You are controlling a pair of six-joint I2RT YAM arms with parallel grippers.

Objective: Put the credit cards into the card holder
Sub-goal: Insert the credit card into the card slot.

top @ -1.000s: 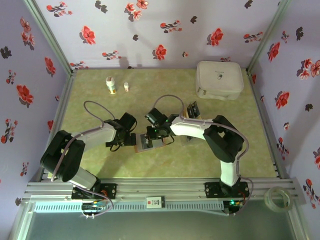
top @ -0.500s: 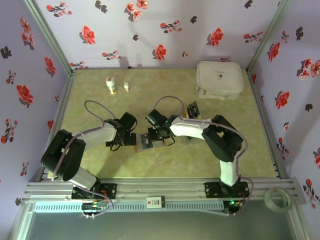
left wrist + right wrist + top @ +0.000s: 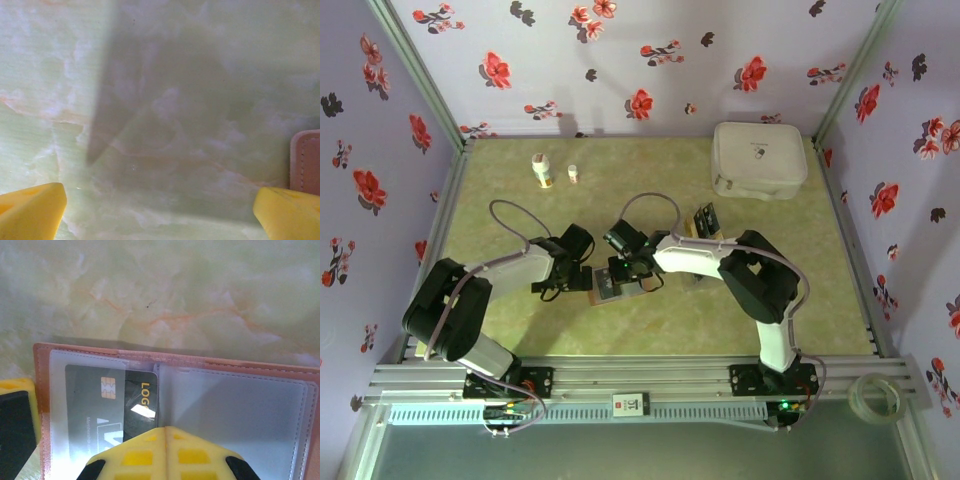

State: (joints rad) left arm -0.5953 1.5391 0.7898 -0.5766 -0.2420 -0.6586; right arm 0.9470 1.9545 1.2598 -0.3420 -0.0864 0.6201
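- Right wrist view: the right claw [image 3: 165,440] is clenched, its two yellow fingers [image 3: 132,457] pressed together with no gap between them. Whether they pinch anything cannot be told.
- Just ahead of this claw the card holder [image 3: 235,405] lies open and flat on the green marbled table [image 3: 165,285], a reddish-brown rim framing two pale clear sleeves.
- A dark card [image 3: 95,400] with a gold chip and orange lettering sits in the sleeve ahead and to the left of the claw. Its right end reaches the centre fold, and the claw's tips overlap its near edge.
- The sleeve ahead and to the right of the claw holds nothing.
- Left wrist view: the left claw [image 3: 160,215] is released, its yellow fingertips [image 3: 30,210] spread wide with bare table between them. The stitched edge of the card holder lies just ahead of its right-hand fingertip.
- Top external view: the two claws meet at the card holder, the left claw beside its left edge and the right claw over it.
- The other credit cards [image 3: 703,218] lie behind the right claw, beside its forearm.
- A white case [image 3: 760,160] sits well beyond them.
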